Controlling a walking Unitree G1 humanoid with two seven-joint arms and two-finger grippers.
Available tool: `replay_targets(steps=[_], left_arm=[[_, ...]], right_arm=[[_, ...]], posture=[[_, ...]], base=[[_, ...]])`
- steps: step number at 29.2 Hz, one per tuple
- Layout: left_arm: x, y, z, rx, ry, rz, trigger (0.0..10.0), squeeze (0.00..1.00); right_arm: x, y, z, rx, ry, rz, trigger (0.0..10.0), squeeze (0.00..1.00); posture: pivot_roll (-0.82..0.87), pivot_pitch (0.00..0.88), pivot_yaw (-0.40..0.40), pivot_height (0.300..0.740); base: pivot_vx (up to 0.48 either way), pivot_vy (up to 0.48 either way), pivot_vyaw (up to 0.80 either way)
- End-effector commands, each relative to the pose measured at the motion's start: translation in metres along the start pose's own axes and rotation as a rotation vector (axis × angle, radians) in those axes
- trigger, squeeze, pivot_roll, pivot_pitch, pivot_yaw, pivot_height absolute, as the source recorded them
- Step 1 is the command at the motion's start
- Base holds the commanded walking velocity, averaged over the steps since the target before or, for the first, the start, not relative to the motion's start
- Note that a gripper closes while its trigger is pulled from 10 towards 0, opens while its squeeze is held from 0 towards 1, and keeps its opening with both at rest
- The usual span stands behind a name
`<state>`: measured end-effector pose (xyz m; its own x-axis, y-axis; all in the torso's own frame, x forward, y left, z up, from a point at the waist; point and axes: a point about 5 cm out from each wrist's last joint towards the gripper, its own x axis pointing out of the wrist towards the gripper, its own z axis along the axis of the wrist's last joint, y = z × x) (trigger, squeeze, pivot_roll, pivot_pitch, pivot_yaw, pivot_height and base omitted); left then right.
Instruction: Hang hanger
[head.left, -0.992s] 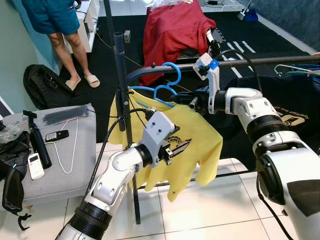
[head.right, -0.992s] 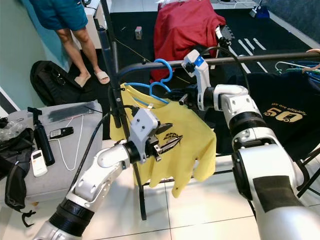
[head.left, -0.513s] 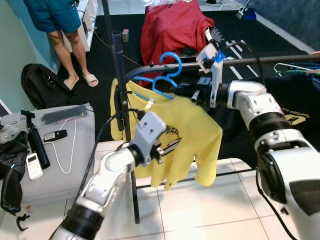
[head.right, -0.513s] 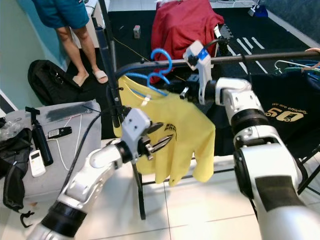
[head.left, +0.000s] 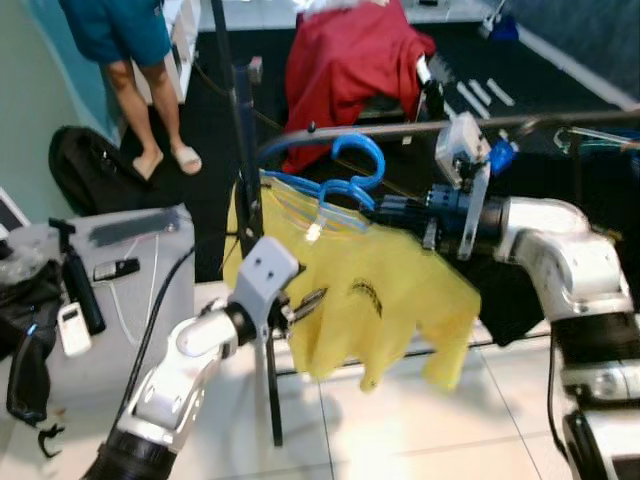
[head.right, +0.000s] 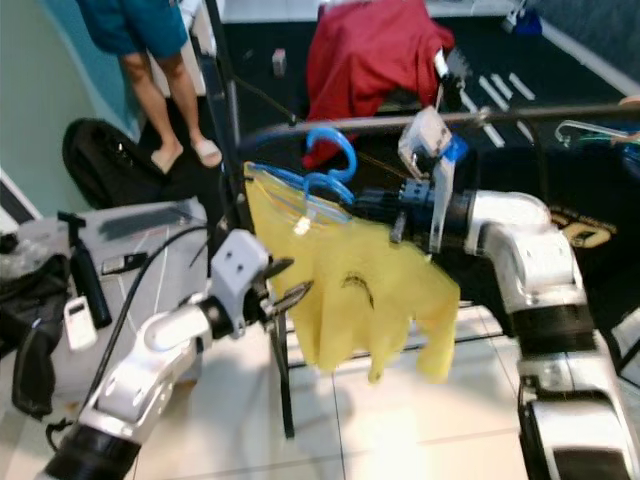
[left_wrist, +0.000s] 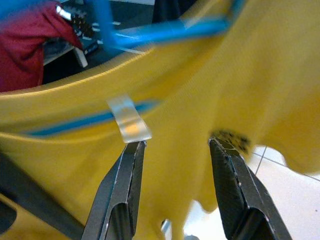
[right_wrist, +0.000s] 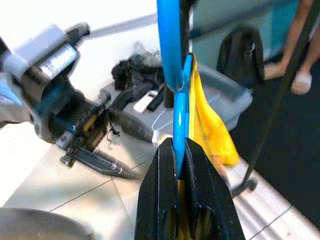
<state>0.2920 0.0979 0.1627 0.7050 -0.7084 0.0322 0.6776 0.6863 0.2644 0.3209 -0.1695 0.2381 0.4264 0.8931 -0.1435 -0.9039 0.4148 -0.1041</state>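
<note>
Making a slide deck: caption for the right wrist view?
Right gripper clamps the blue hanger carrying a yellow shirt.

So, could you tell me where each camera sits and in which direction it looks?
Left eye view: on the head, looking forward and down at the yellow shirt on the blue hanger by the rail; both silver arms show.
Right eye view: the same head, same scene, slightly shifted.
Left wrist view: along the left gripper, open before the shirt.
Right wrist view: along the right gripper, shut on the hanger, facing the left arm.
All four share shirt and hanger.
</note>
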Motion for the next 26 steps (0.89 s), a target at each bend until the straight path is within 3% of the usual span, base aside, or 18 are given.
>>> replay_targets(steps=[1, 5, 7, 8, 9, 10, 13, 15, 19, 21, 23, 24, 26], left_arm=[[-0.004, -0.004, -0.006, -0.001, 0.032, -0.025, 10.0, 0.00], [-0.003, -0.007, -0.007, 0.001, 0.038, -0.040, 10.0, 0.00], [-0.003, -0.007, -0.007, 0.001, 0.038, -0.040, 10.0, 0.00], [-0.003, -0.007, -0.008, 0.007, 0.047, -0.042, 10.0, 0.00], [-0.006, -0.006, -0.011, 0.014, 0.062, -0.034, 10.0, 0.00], [-0.006, -0.006, -0.011, 0.014, 0.062, -0.034, 10.0, 0.00], [-0.015, 0.002, -0.027, 0.044, 0.129, 0.042, 10.0, 0.00], [-0.018, 0.004, -0.032, 0.054, 0.152, 0.072, 10.0, 0.00], [-0.028, 0.013, -0.051, -0.032, 0.207, 0.195, 10.0, 0.00], [-0.044, 0.018, -0.077, -0.209, 0.265, 0.351, 10.0, 0.00], [-0.044, 0.018, -0.077, -0.209, 0.265, 0.351, 10.0, 0.00], [-0.057, 0.016, -0.094, -0.310, 0.292, 0.428, 10.0, 0.00], [-0.057, 0.016, -0.094, -0.310, 0.292, 0.428, 10.0, 0.00]], right_arm=[[-0.001, 0.011, -0.015, -0.005, 0.012, -0.048, 0.0, 0.00], [-0.002, 0.014, -0.037, 0.023, 0.011, -0.184, 0.0, 0.00], [-0.002, 0.014, -0.037, 0.023, 0.011, -0.184, 0.0, 0.00], [-0.003, 0.019, -0.052, 0.026, 0.030, -0.248, 0.0, 0.00], [-0.006, 0.027, -0.070, 0.030, 0.093, -0.292, 0.0, 0.00], [-0.006, 0.027, -0.070, 0.030, 0.093, -0.292, 0.0, 0.00], [-0.017, 0.048, -0.115, 0.057, 0.260, -0.338, 0.0, 0.00], [-0.019, 0.053, -0.123, 0.074, 0.283, -0.351, 0.0, 0.00], [-0.018, 0.065, -0.141, 0.150, 0.273, -0.390, 0.0, 0.00], [-0.005, 0.072, -0.151, 0.247, 0.169, -0.472, 0.0, 0.00], [-0.005, 0.072, -0.151, 0.247, 0.169, -0.472, 0.0, 0.00], [0.005, 0.071, -0.158, 0.279, 0.118, -0.576, 0.0, 0.00], [0.005, 0.071, -0.158, 0.279, 0.118, -0.576, 0.0, 0.00]], posture=[[-0.10, 0.157, 0.009, 0.740], [-0.10, 0.153, 0.015, 0.740], [-0.10, 0.153, 0.015, 0.740], [-0.10, 0.151, 0.014, 0.740], [-0.10, 0.144, 0.012, 0.740], [-0.10, 0.144, 0.012, 0.740], [-0.10, 0.139, 0.012, 0.740], [-0.10, 0.139, 0.012, 0.740], [-0.09, 0.133, 0.010, 0.740], [-0.09, 0.119, 0.015, 0.740], [-0.09, 0.119, 0.015, 0.740], [-0.08, 0.112, 0.012, 0.740], [-0.08, 0.112, 0.012, 0.740]], base=[[0.000, 0.000, 0.00], [0.000, 0.000, 0.00], [0.000, 0.000, 0.00], [0.000, 0.000, 0.00], [0.000, 0.000, 0.00], [0.000, 0.000, 0.00], [0.000, 0.000, 0.00], [0.000, 0.000, 0.00], [0.000, 0.000, 0.00], [0.000, 0.000, 0.00], [0.000, 0.000, 0.00], [0.000, 0.000, 0.00], [0.000, 0.000, 0.00]])
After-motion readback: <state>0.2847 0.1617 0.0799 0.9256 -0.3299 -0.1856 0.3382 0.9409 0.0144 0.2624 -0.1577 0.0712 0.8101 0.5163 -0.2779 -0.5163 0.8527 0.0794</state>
